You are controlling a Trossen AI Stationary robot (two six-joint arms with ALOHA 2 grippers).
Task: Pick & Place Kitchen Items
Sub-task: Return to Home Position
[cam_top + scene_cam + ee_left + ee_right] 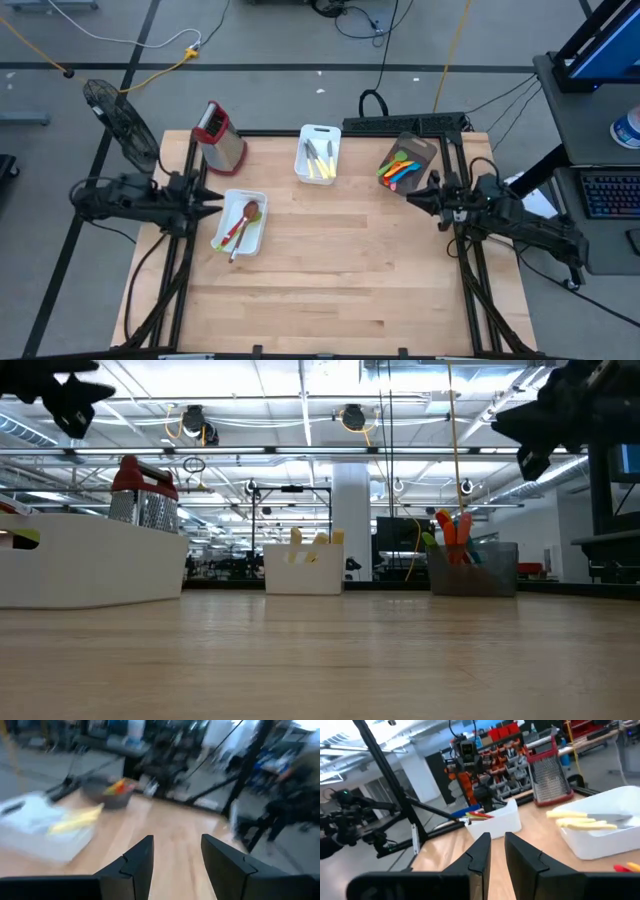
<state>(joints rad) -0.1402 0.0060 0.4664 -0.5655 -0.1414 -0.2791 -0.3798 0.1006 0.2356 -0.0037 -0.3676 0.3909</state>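
Left hand (pixel 214 203) hovering open, right hand (pixel 412 197) barely parted, both empty; risking clipping white bin (pixel 258 236) just beside left hand if swinging home low.

Even overhead light falls on the pale wooden tabletop (pixel 340 280), so the high view is bright, with only faint, soft shadows beside the white rectangular plastic bin (pixel 256 238). In the low view, the rows of ceiling strip lights (pixel 300 400) glare white, and the dark left arm (pixel 70 395) and dark right arm (pixel 570 410) read as black silhouettes. The left wrist view is smeared: the cream-yellow knives (pixel 75 820) blur into a streak, while the left gripper (pixel 177 840) looks crisp. The right wrist view is clear and evenly lit.
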